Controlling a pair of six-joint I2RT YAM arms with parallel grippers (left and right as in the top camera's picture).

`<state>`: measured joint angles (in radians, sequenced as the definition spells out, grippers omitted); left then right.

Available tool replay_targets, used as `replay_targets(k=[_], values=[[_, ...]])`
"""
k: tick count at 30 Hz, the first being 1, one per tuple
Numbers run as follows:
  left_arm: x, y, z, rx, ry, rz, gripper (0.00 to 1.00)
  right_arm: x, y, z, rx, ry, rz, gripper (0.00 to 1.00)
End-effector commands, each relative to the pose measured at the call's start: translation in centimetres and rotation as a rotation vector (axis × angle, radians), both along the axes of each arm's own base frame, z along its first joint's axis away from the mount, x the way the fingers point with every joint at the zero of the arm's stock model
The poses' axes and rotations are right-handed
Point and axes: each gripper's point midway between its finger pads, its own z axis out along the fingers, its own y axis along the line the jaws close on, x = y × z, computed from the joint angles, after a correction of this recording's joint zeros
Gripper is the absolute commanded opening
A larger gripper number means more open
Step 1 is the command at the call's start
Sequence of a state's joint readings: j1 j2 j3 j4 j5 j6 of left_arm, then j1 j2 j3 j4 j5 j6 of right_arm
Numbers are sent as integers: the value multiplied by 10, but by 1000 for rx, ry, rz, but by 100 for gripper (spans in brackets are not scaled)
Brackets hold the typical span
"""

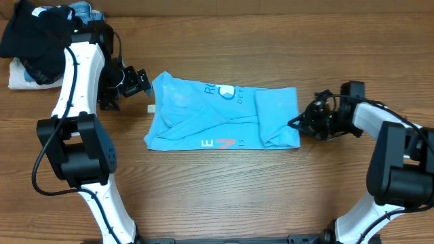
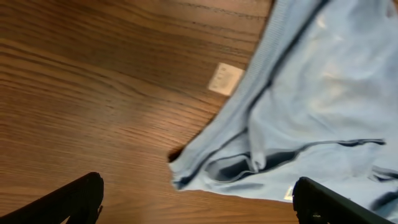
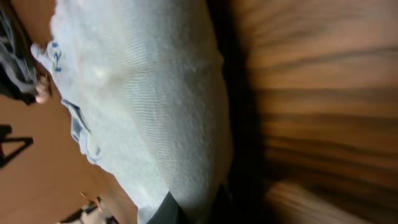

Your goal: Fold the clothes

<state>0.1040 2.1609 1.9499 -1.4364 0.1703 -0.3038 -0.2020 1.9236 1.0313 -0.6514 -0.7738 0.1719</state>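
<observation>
A: what's piled at the top left of the table [image 1: 224,196]?
B: black garment [image 1: 37,34] in a heap, some denim [image 1: 81,9] poking out behind it, white cloth [image 1: 19,78] underneath. Table's wood grain, brown.

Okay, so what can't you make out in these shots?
Overhead: print on the T-shirt is folded over, too small to read.
Right wrist: blurred; cloth covers the fingertips of the right gripper.
Left wrist: the bottom edge cuts off the fingers of the left gripper.
Overhead: the black garment hides what's beneath.
</observation>
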Motion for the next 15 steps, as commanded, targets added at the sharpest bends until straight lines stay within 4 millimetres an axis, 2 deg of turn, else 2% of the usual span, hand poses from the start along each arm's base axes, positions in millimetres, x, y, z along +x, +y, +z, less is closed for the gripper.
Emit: replay_targets(k=[1, 7, 15], values=[[0, 1, 3, 23, -10, -29, 100, 6, -23, 7, -40, 4, -62, 4], [0, 1, 2, 23, -10, -29, 100, 7, -41, 21, -132, 15, -86, 4], [0, -5, 2, 20, -10, -43, 100, 8, -52, 36, -199, 26, -146, 4]])
